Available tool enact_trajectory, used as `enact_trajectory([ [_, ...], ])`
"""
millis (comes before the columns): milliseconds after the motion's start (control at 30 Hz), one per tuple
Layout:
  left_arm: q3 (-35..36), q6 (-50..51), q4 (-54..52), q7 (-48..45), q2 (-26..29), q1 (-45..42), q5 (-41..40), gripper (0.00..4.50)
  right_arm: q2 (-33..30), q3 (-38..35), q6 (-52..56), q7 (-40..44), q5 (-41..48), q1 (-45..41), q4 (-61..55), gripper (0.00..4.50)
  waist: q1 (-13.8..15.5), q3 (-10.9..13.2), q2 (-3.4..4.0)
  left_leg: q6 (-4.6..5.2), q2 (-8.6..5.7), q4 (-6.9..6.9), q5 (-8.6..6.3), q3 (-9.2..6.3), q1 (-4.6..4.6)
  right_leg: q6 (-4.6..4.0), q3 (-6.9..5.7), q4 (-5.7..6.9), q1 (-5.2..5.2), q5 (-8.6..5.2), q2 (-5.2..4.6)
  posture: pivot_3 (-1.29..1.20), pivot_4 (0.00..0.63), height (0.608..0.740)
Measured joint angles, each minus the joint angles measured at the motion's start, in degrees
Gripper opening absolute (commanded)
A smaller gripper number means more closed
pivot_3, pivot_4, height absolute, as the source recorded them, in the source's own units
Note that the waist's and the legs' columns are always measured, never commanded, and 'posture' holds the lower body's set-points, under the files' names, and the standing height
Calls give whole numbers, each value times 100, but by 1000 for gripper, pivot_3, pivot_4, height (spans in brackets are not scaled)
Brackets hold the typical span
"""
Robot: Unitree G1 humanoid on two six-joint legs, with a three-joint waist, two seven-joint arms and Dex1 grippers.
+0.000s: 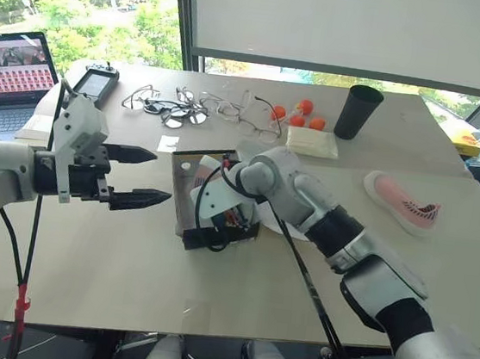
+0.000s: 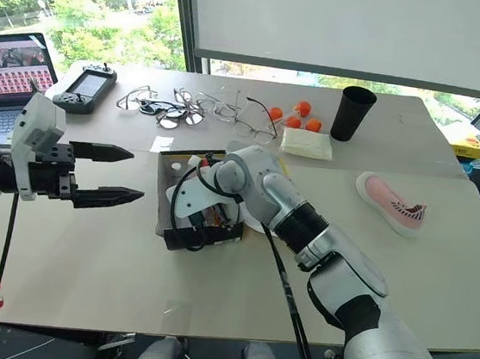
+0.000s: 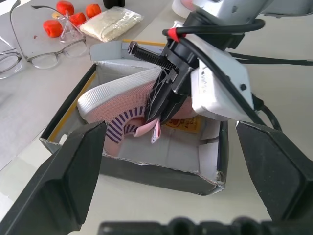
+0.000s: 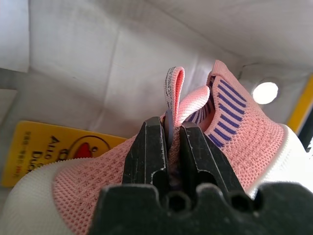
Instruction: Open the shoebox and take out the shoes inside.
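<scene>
The shoebox lies open in the middle of the table, with dark outer walls and a white inside. One of the pink shoes, white-soled, sits tilted inside it. My right gripper reaches down into the box and is shut on this shoe's collar beside the pull tab. The other pink shoe lies on the table to the right of the box. My left gripper hovers open just left of the box, its fingers pointing at it and holding nothing.
A yellow card lies on the box floor. Behind the box are several glasses, orange balls, a pale packet and a black cup. A laptop and a controller sit far left.
</scene>
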Motion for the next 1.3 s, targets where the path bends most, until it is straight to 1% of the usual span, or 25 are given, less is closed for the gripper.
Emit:
enact_trajectory([
  [200,-86,-162,84,-28,-71,-60,99,4500,-87,63,-54,84,-252,-21,-86,23,13,0,0,0,-3,1,0,-2,-10,0,-2,-5,-4,0,-3,0,150,724],
  [300,-156,-212,130,-34,-134,-91,111,4500,-299,51,-49,276,-275,-21,-240,23,18,1,0,0,-3,1,0,-3,-10,0,-2,-5,-3,0,-3,0,150,724],
  [433,-251,-251,190,-89,-222,-207,172,4500,-340,-39,9,487,-237,-78,-329,23,6,1,0,0,-3,1,0,-3,-10,0,-3,-3,-4,0,-2,0,150,724],
  [633,-459,-367,263,-157,-393,-332,231,4500,-331,-423,262,718,-26,-424,-317,23,3,1,0,0,-2,0,0,-4,-10,0,-4,-4,-4,0,-2,0,150,724],
  [767,-509,-437,287,-155,-498,-410,277,4500,-297,-733,873,1144,357,-529,-287,23,16,2,0,0,-3,3,0,-4,-11,-1,-4,-3,-2,0,-3,0,150,724],
  [867,-646,-452,314,-161,-576,-448,316,4500,-342,-1147,1395,1391,761,-729,-281,23,19,2,1,0,-4,3,0,-6,-12,-1,-5,-3,-3,0,-3,0,150,724],
  [933,-742,-468,384,-180,-653,-555,347,4500,-529,-1516,1712,1432,1011,-940,-245,23,25,2,1,0,-4,2,0,-7,-12,-1,-7,-4,-2,0,-4,0,150,724],
  [1100,-910,-485,552,-275,-727,-785,446,4500,-1310,-2295,2636,1485,1459,-1029,-283,23,123,3,1,0,-7,3,0,-5,-16,0,-9,-9,-2,0,-7,0,150,724],
  [1167,-980,-493,664,-349,-736,-856,492,4500,-1734,-2728,3187,1495,1682,-890,-420,23,148,3,1,0,-7,1,0,-4,-16,-1,-8,-10,-3,0,-7,0,150,724],
  [1233,-1076,-503,690,-394,-765,-929,544,4500,-2028,-3043,3543,1488,1884,-627,-601,23,148,3,1,0,-6,1,0,-4,-16,-1,-8,-11,-1,0,-7,0,150,724],
  [1267,-1166,-545,751,-449,-807,-1024,572,4500,-2210,-3411,3707,1420,2133,-222,-824,23,148,3,1,0,-6,1,0,-3,-15,-1,-7,-12,0,0,-7,0,150,724],
  [1300,-1170,-581,781,-476,-811,-1039,595,4500,-2273,-3609,3759,1382,2285,15,-884,23,150,3,0,0,-6,5,0,-5,-16,0,-9,-12,3,-1,-6,0,150,724],
])
